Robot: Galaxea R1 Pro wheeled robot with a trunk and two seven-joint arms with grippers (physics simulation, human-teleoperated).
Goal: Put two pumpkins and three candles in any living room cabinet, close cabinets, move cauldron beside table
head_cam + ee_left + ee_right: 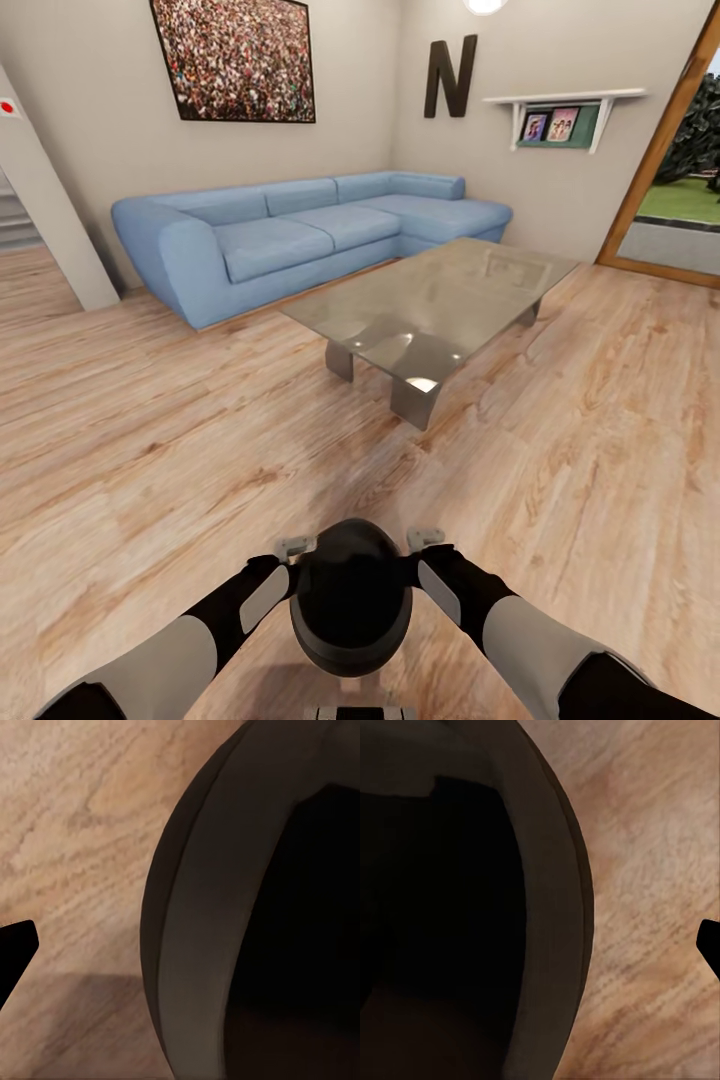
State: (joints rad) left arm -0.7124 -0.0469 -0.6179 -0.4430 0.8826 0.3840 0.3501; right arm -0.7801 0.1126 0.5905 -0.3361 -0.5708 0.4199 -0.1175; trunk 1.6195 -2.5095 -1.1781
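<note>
Gripping from both sides, the left gripper (296, 548) and right gripper (426, 540) press against the cauldron (351, 595), which sits between them low in the head view, just ahead of the robot's trunk. Each gripper seems to pinch the pot's rim, one finger outside; the inner fingers are hidden, so whether the jaws are truly clamped cannot be told. In the left wrist view the cauldron (225, 945) looms close, one dark fingertip (15, 945) apart from it over the floor (82, 817). The right wrist view shows the same: cauldron (472, 907), fingertip (711, 945) at the edge. The pot hangs above the plank floor (150, 440), well apart from the table (430, 300), whose glass top reflects light. Beyond the table stands a blue sofa (290, 235) against the wall, a glass door (670, 190) to the right.
</note>
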